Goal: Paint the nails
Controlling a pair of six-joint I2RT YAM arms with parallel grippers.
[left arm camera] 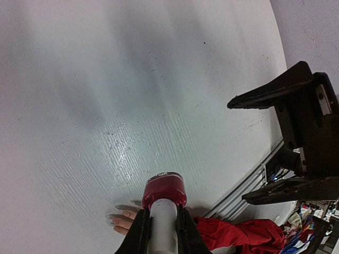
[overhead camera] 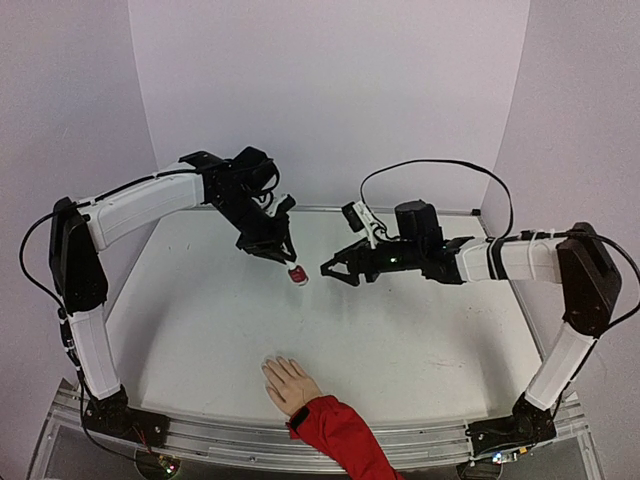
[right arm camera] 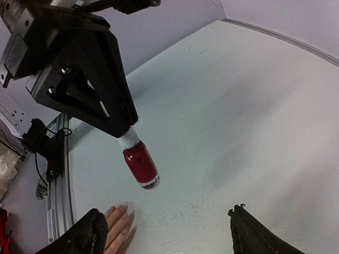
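While the left fingers (left arm camera: 139, 233) clamp shut on the white cap (right arm camera: 128, 141) of the polish bottle (overhead camera: 298, 274), hanging it above mid-surface (overhead camera: 420, 340), the right fingers (right arm camera: 87, 235) gape wide beside it, holding nothing. The nails (left arm camera: 112, 217) lie on the mannequin hand (overhead camera: 288, 383), flat at the near edge.

The nails (left arm camera: 111, 216) I am to paint are tiny and pale, tipping the fingers of a small beige hand (overhead camera: 287, 381); it lies flat, palm down, near the front edge of the table (overhead camera: 420, 340); fingers point away from my bases and leftward, red sleeve (overhead camera: 335, 430) trailing behind.
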